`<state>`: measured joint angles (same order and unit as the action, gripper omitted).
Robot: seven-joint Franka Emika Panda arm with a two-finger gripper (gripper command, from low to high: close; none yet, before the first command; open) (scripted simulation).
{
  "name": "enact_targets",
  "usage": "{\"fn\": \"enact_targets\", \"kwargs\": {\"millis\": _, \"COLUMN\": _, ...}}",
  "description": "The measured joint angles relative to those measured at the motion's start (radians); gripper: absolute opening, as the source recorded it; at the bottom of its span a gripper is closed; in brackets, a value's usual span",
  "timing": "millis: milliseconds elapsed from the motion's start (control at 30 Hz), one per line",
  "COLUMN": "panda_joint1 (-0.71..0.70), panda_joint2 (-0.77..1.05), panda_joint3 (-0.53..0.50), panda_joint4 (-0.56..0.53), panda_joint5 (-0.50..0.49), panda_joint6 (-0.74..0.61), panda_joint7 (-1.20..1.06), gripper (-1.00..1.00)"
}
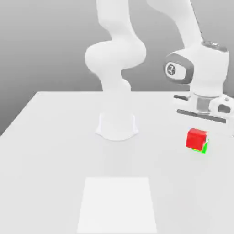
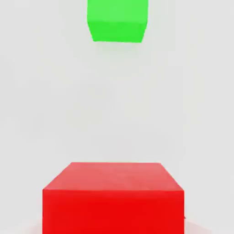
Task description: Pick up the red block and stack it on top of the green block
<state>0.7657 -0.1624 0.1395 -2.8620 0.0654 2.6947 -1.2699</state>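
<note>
Seen from the exterior view: white Panda arm (image 1: 114,55) rising from a round base (image 1: 117,127) near the middle of the white table (image 1: 55,137), bending out of the top of the frame and coming back down on the exterior view's right. Wrist folded steeply, hand pointing straight down at the tabletop, its flat flange level over the blocks. Gripper (image 1: 199,124) hanging low above the table's far right part, well apart from the base.

Fingers drawn in close, clamped on the red block (image 1: 197,138), which sits directly beneath the hand. The fingers themselves too pale against the table to pick out.

Red block upright, faces square, apparently lifted off the surface. Green block (image 1: 204,147) just behind and below it in the exterior view, mostly covered by it, with only a sliver peeking out at the lower corner on the exterior view's right.

From the hand view: red block (image 2: 114,196) large and close to the camera, centred under the hand, top face and one side face showing. Green block (image 2: 118,20) smaller and farther off, resting on the table (image 2: 114,105), with a broad stretch of bare white surface between the two cubes. No contact between them, so not yet stacked.

Elsewhere on the table, a slightly brighter white square patch (image 1: 118,203) near the front edge, well away from both blocks and from the gripper.
</note>
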Motion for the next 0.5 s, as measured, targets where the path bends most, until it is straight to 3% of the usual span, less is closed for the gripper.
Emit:
{"fn": "enact_targets", "kwargs": {"millis": 300, "panda_joint1": 0.248, "panda_joint2": -0.048, "panda_joint3": 0.068, "panda_joint4": -0.022, "panda_joint5": 0.032, "panda_joint6": -0.021, "panda_joint7": -0.471, "gripper": -1.00}}
{"fn": "enact_targets", "kwargs": {"millis": 500, "panda_joint1": 0.269, "panda_joint2": 0.052, "panda_joint3": 0.080, "panda_joint4": -0.013, "panda_joint5": 0.030, "panda_joint6": 0.072, "panda_joint7": -0.512, "gripper": -1.00}}
